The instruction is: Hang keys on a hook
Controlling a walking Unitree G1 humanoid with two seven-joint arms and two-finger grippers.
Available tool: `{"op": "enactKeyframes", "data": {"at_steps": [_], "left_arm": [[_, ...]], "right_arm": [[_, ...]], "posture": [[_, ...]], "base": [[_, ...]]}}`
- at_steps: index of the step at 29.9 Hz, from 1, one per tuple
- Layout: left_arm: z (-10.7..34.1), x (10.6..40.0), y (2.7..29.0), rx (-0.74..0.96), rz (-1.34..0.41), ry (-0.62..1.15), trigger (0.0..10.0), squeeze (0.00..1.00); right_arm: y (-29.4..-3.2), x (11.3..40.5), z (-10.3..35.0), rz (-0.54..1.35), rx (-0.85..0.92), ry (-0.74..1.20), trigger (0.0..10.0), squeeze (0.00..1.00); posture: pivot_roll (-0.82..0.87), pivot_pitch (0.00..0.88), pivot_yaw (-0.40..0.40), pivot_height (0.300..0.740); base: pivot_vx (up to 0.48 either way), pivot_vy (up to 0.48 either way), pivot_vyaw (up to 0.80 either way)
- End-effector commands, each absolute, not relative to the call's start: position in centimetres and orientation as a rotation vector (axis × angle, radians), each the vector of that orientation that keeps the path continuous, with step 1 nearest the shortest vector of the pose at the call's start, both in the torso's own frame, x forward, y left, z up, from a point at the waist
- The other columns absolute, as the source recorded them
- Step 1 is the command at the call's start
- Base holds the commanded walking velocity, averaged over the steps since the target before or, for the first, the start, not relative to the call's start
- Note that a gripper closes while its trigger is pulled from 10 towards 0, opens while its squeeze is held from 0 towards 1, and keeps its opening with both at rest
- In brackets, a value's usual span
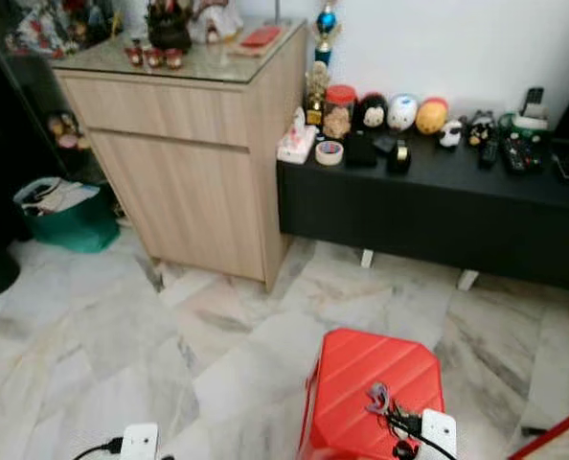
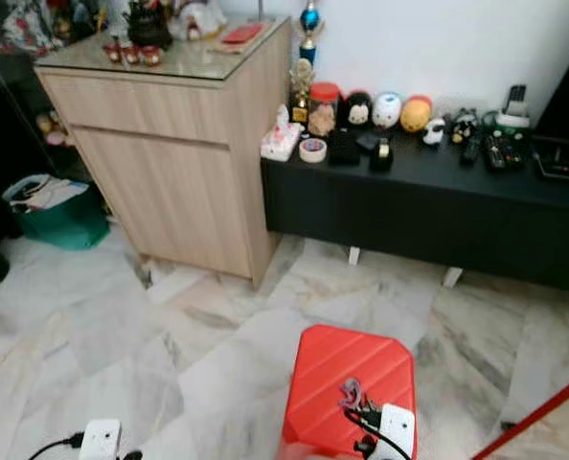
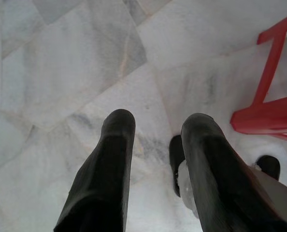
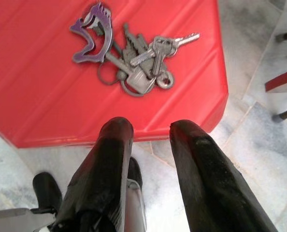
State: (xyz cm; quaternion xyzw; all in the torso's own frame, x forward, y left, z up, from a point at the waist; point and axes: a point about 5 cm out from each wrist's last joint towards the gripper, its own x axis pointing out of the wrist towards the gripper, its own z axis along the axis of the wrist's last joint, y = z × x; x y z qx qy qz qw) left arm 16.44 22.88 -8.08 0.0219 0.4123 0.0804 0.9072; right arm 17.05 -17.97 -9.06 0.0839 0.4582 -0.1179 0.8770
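Observation:
A bunch of keys [image 4: 134, 60] with a purple clip lies on a red plastic stool [image 1: 375, 379]; the keys [image 1: 377, 396] rest near the stool's front edge. My right gripper [image 4: 150, 128] hovers open just short of the stool's edge, a little way from the keys, nothing between its fingers. The right wrist [image 1: 438, 433] shows at the bottom of the eye view. My left gripper [image 3: 158, 123] hangs open over bare marble floor, with its wrist [image 1: 139, 443] low at the left. I see no hook in these views.
A wooden cabinet [image 1: 198, 144] with a glass top stands at the back left. A low black bench [image 1: 438, 206] with toys and jars runs along the white wall. A green bin [image 1: 64, 216] sits at far left. A red bar [image 1: 553, 436] crosses the lower right.

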Motion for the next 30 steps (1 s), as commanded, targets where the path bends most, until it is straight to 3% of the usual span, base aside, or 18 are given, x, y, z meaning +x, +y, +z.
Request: {"op": "enactKeyframes", "data": {"at_steps": [1, 13, 30], "left_arm": [[-8.23, 16.01, 23.19, 0.041, 0.179, 0.869, 10.0, 0.00], [-8.23, 16.01, 23.16, 0.035, 0.181, 0.866, 10.0, 0.00], [-8.23, 15.96, 23.20, 0.035, 0.181, 0.865, 10.0, 0.00]], "right_arm": [[-17.77, 17.43, -8.90, -0.244, 0.181, 0.941, 10.0, 0.00], [-17.66, 17.53, -8.85, -0.240, 0.181, 0.935, 10.0, 0.00], [-17.76, 17.86, -8.63, -0.247, 0.189, 0.903, 10.0, 0.00]], "posture": [[0.01, 0.024, 0.004, 0.740], [0.01, 0.024, 0.003, 0.740], [0.01, 0.028, 0.003, 0.740]], "base": [[0.255, 0.000, 0.00], [0.276, 0.000, 0.00], [0.000, 0.000, 0.00]]}}
